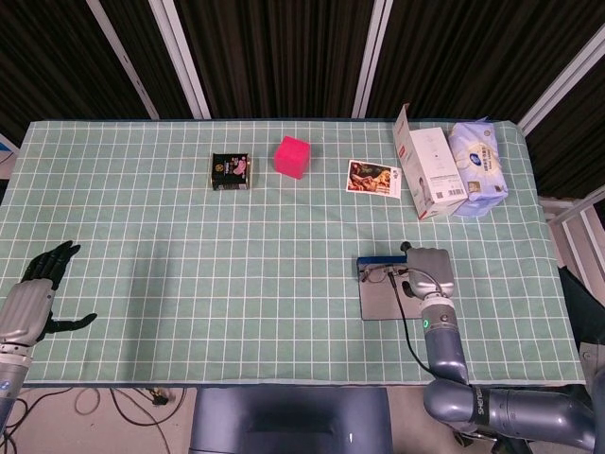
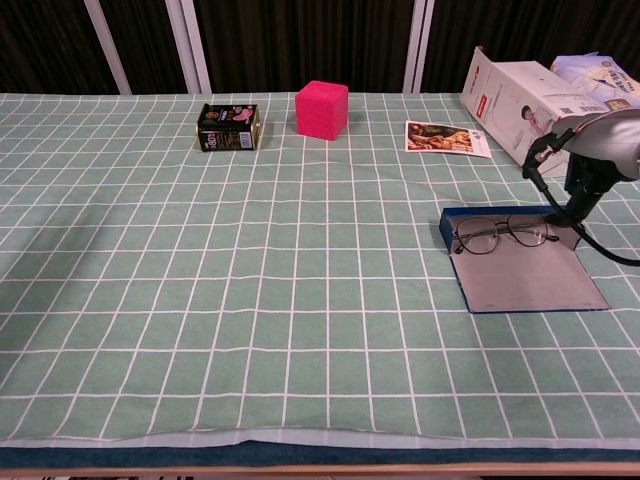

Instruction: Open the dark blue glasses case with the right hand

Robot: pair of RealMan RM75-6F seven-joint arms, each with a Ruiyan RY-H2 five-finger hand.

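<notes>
Right hand (image 1: 428,273): fingers not legible in either view. The head view shows only the grey back of the hand over the far-right corner of the case; the chest view shows wrist and cable at the frame edge. Whether the fingers are spread, curled or touching the case cannot be told.

Dark blue glasses case (image 2: 520,275): lies open and flat on the table, grey lining up, blue rim showing at its far edge. A pair of thin-framed glasses (image 2: 500,234) rests across the far end of the lining.

Step in hand, by judgement: the opening looks done; what remains is clearing the hand. Lift straight up from the case's right edge, keeping fingers and the trailing cable away from the glasses so the frames are not dragged or the lid flipped back.

Left hand (image 1: 31,293): far left of the case, near the table's front edge, fingers apart, holding nothing.

Beyond the case: photo card (image 1: 373,178), white carton (image 1: 430,173), tissue pack (image 1: 478,166); further left, pink cube (image 1: 292,156), dark tin (image 1: 230,171). Green checked tablecloth (image 1: 189,265) underneath.
</notes>
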